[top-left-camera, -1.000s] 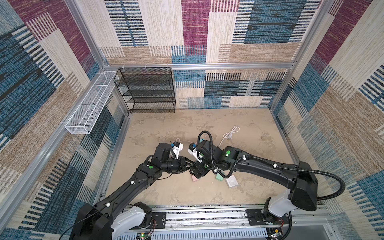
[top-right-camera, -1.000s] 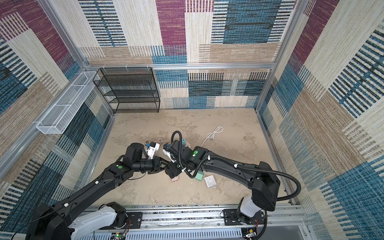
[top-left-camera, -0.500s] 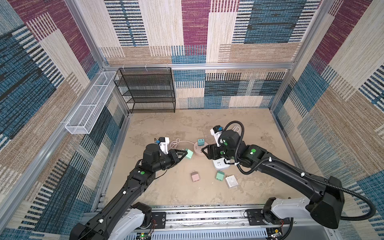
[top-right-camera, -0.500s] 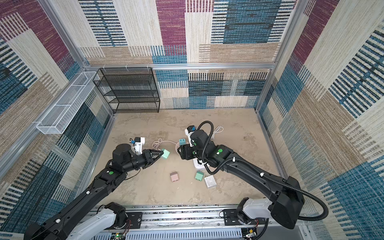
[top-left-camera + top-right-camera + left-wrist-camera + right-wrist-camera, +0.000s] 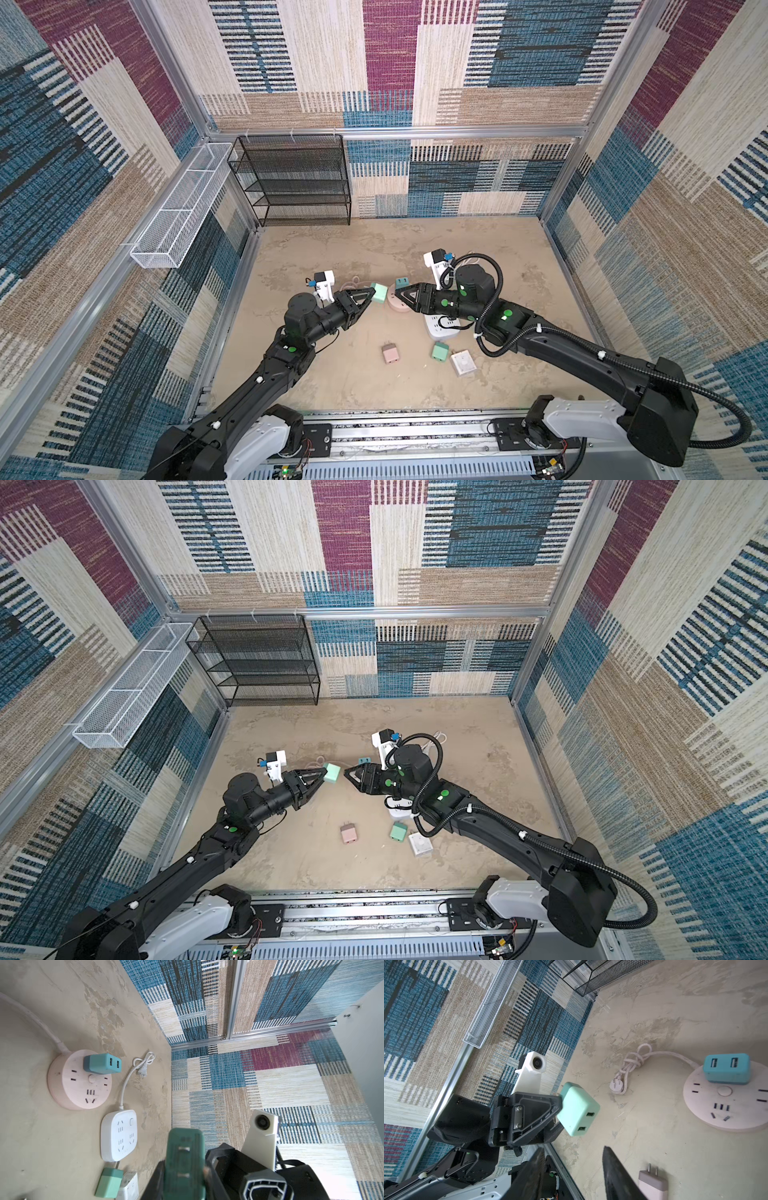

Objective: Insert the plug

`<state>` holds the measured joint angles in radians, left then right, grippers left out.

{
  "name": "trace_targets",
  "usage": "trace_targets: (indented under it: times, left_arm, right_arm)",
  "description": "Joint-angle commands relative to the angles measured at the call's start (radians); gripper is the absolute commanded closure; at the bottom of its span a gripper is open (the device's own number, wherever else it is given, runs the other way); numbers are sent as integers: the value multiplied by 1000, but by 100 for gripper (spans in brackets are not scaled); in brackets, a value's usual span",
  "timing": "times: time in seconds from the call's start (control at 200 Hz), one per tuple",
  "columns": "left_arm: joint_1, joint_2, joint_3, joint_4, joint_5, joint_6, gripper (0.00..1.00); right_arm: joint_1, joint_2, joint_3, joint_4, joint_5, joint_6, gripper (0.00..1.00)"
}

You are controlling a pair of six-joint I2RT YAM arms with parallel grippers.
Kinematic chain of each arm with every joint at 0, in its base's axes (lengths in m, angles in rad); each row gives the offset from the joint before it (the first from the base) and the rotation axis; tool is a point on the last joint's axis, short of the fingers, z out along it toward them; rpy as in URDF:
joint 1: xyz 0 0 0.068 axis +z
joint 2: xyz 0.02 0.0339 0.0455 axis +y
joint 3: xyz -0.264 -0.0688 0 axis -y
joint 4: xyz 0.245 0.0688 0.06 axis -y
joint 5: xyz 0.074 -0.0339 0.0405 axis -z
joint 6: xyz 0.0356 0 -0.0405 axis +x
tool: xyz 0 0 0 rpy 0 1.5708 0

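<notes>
Bench (image 5: 332, 386), front: pink charger (image 5: 390, 353) lies flat, prongs toward the back. A spare mint charger (image 5: 439, 351) and a white adapter (image 5: 463, 362) sit just beside each other. White power strip (image 5: 119, 1135): whole in the left wrist view, half hidden under the right arm (image 5: 561, 345) in both top views.

Mid-bench: left gripper (image 5: 371, 297) pinches the mint USB charger (image 5: 379, 293) clear of the bench, near the pink round strip (image 5: 395, 307). Prong-to-port axis runs along the gripper fingers. Prongs face back at the left wrist camera (image 5: 324, 281), visible only there. Two USB ports face the right gripper (image 5: 397, 293), visible only in the right wrist view. Right gripper: fingers spread, nothing between, tips close to the charger, not touching.

The pink round strip carries a teal charger (image 5: 401, 283), plugged in, ports up.

Back: black wire rack (image 5: 291, 183) on the bench; white wire basket (image 5: 178, 208) on the left wall.
</notes>
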<state>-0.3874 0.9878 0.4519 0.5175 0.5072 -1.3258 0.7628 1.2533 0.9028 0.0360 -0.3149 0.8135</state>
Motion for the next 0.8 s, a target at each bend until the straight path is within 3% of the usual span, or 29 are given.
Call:
trace_targets:
  times: [0.0,0.411,0.791]
  left_arm:
    - [-8,10,-4,181,-2,-59,100]
    - [-63,67,5,301,-15,-64,100]
    - [-84,84,5,349,-29,-73,100]
  right_arm:
    - [-11,10,-14,112,-38,93,53]
    - [-48,47,-102,386,-171,263,56]
    - [-48,78,-85,449,-208,297,57]
